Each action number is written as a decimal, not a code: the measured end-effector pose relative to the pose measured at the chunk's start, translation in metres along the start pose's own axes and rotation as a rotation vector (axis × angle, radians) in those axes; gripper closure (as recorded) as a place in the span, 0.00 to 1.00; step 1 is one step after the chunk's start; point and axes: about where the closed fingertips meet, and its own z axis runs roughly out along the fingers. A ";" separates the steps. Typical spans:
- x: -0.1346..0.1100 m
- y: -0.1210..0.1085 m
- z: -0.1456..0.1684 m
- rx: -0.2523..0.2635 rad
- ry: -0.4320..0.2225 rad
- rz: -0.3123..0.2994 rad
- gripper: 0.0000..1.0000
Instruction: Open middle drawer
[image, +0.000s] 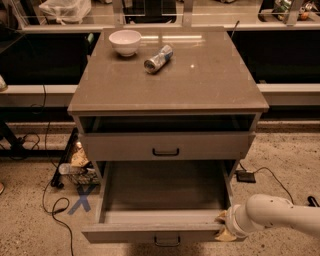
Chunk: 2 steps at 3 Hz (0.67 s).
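The middle drawer (150, 233) is pulled far out of the grey cabinet. Its wide grey box (167, 192) looks empty, and its small black bar handle (167, 243) shows at the bottom edge of the camera view. My gripper (223, 228) is at the drawer's right front corner, against the face panel's end. My white arm (280, 214) reaches in from the right. A drawer above it (166, 145), with a black handle (166, 152), stands slightly out, with a dark gap over it.
On the cabinet top (210, 80) stand a white bowl (125, 41) and a can lying on its side (158, 58). Cables, clutter (75, 167) and a blue X mark (82, 202) are on the floor at the left. A small box with a cable (246, 175) lies at the right.
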 end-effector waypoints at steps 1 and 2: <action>0.000 0.000 0.000 0.000 0.000 0.000 0.27; 0.002 -0.004 -0.008 0.009 -0.018 0.003 0.04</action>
